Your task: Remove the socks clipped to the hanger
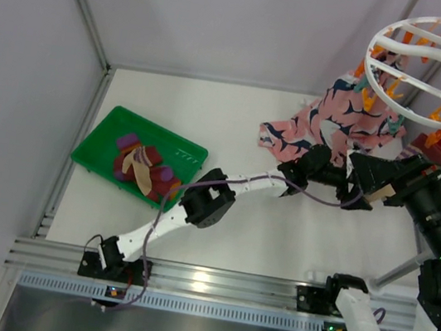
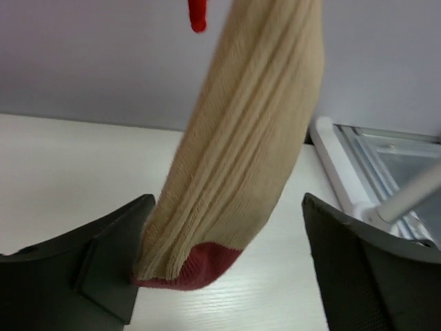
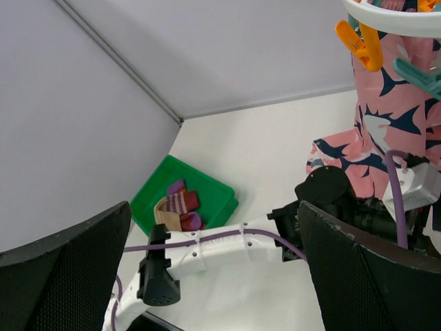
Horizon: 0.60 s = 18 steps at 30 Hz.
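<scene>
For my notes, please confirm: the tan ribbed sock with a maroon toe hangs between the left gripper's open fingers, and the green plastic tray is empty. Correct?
One part is wrong. The green plastic tray is not empty: the top external view shows maroon, purple and tan socks in it. The tan ribbed sock does hang between the left gripper's open fingers.

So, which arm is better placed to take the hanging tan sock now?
Left. The left pincer, open, has the tan ribbed fabric sock with a maroon toe hanging between its fingers, against one of them. The right pincer is open too, but no sock is between its fingers.
</scene>
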### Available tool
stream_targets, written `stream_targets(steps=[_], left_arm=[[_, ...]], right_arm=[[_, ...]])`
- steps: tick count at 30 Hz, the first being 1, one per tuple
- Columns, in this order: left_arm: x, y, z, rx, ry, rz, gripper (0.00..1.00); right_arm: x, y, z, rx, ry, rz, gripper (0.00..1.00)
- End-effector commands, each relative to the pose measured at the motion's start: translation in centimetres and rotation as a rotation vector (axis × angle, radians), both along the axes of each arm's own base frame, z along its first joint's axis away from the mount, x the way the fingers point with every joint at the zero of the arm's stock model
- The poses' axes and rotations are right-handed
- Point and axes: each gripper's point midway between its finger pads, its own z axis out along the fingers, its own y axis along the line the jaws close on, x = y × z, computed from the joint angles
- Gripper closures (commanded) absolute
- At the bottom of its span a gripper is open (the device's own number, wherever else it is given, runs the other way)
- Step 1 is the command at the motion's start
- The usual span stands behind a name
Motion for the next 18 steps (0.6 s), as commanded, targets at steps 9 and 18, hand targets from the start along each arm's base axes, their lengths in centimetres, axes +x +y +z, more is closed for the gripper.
stream_targets(steps=[9,18], left_arm=[[-7.7,3.2,7.8,-0.085,-0.015,-0.296,0.80],[-5.7,8.9,15.7,-0.047,0.419,-0.194,1.00]], right_arm=[[-0.7,0.5,0.5,-0.003,-0.043,0.029,0.01],[0.1,0.2,-0.1,-0.010,-0.035,0.017,0.01]])
